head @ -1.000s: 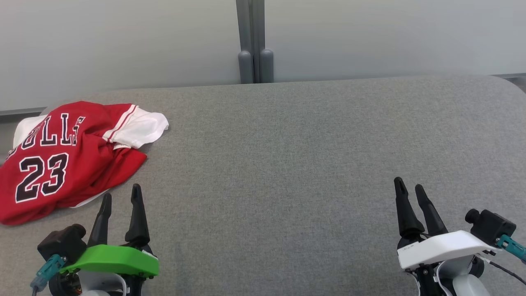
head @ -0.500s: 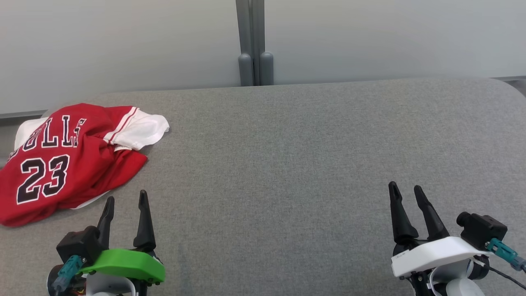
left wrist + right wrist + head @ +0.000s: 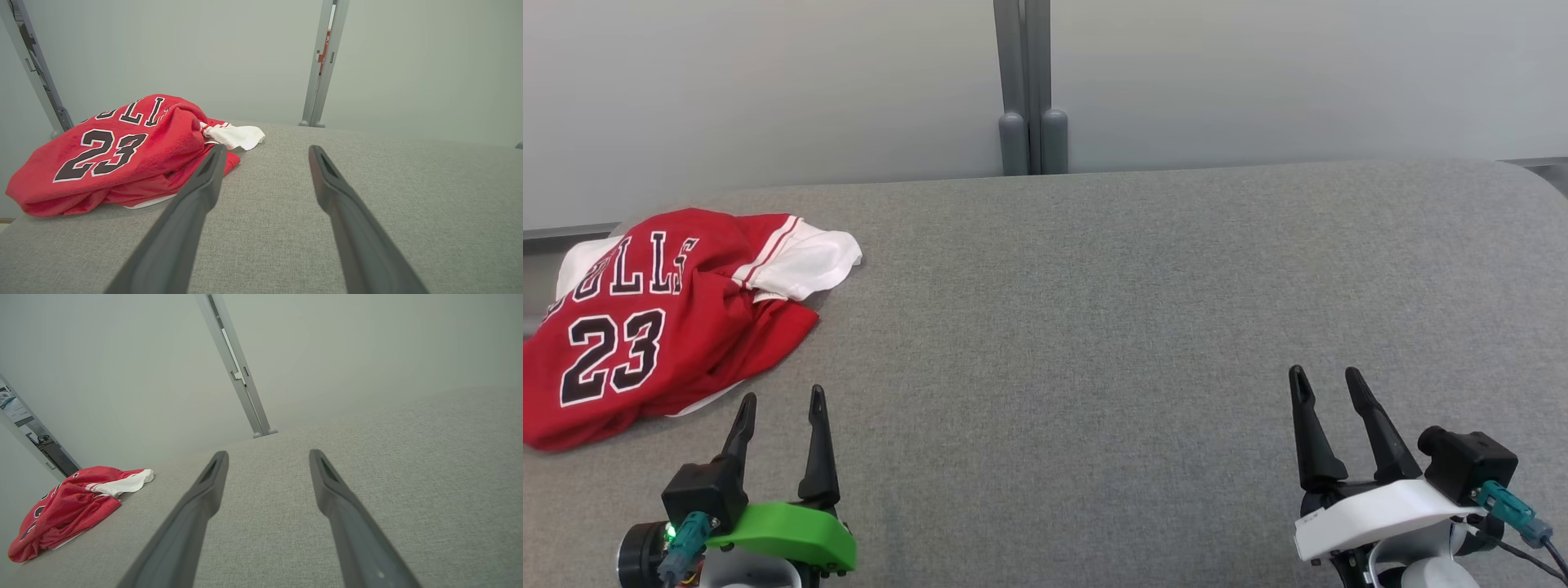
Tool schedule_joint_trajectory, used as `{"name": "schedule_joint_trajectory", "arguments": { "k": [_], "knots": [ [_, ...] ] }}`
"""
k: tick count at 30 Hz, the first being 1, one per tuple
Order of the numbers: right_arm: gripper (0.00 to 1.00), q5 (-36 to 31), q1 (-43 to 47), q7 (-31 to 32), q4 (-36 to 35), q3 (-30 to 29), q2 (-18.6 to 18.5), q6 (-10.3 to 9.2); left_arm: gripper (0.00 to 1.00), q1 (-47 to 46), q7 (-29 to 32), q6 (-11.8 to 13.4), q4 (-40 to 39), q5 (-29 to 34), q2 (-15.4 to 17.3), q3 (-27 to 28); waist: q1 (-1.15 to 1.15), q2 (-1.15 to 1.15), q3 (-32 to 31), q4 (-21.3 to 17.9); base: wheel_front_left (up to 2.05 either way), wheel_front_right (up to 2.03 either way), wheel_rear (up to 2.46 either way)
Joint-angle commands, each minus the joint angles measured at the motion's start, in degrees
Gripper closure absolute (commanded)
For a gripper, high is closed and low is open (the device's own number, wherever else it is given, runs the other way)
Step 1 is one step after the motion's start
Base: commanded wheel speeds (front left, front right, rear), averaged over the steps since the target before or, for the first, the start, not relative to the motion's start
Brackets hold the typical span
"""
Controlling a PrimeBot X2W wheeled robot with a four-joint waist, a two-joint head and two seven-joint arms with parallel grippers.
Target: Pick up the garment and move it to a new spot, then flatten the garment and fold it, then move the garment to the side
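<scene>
While the crumpled red garment (image 3: 645, 327) lies at the far-left corner of the grey surface (image 3: 1094, 327), the left gripper (image 3: 782, 394) hovers near its hem, jaws spread and empty; the right gripper (image 3: 1324, 373), likewise spread, hangs at the near-right corner.

The left gripper (image 3: 267, 149) is pointing across the grey padded surface (image 3: 429, 192), its two dark fingers standing wide apart. A crumpled red garment (image 3: 122, 167) is lying left of them, showing a black 23.
</scene>
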Motion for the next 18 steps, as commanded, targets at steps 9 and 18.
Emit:
{"name": "schedule_joint_trajectory", "arguments": {
  "k": [9,18],
  "knots": [
    [0.00,-5.41,0.98,-1.48,-0.67,-0.72,-0.34,0.03,0.00,0.38,-1.40,0.53,0.46,4.27,0.93,-0.17,0.00,0.00,-0.05,0.05,0.00,0.00,0.00],
    [0.00,-9.32,1.69,-2.39,-0.68,-1.01,-0.35,0.03,0.00,0.82,-2.38,0.92,1.25,7.27,1.16,-0.34,0.00,0.00,-0.27,0.13,0.00,0.00,0.00]
  ]
}}
